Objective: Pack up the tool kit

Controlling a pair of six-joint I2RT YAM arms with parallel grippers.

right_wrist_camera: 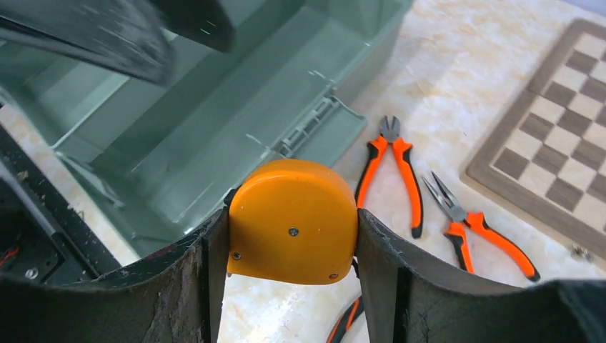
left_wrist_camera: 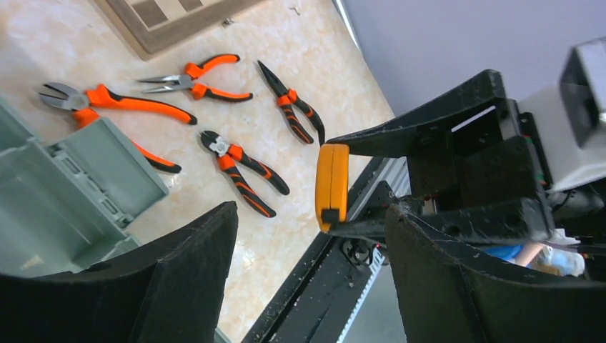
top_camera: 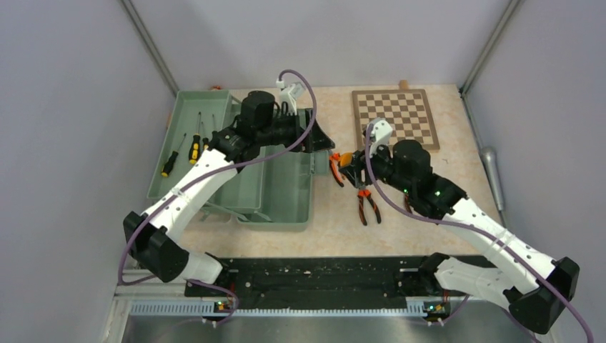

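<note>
The pale-green toolbox [top_camera: 282, 193] lies open at the left, with yellow-black screwdrivers [top_camera: 193, 148] in its left half. My right gripper [top_camera: 348, 163] is shut on the small orange tape measure [right_wrist_camera: 293, 221] and holds it above the table just right of the toolbox [right_wrist_camera: 214, 107]. The tape measure also shows in the left wrist view [left_wrist_camera: 333, 186]. My left gripper [top_camera: 321, 139] is open and empty over the toolbox's right edge, close to the tape measure. Several orange-handled pliers [left_wrist_camera: 239, 170] lie on the table beside the box, one [top_camera: 368, 206] under my right arm.
A wooden chessboard [top_camera: 395, 116] lies at the back right. A grey cylindrical thing [top_camera: 492, 175] lies by the right wall. A black rail [top_camera: 321, 275] runs along the near edge. Grey walls close in both sides.
</note>
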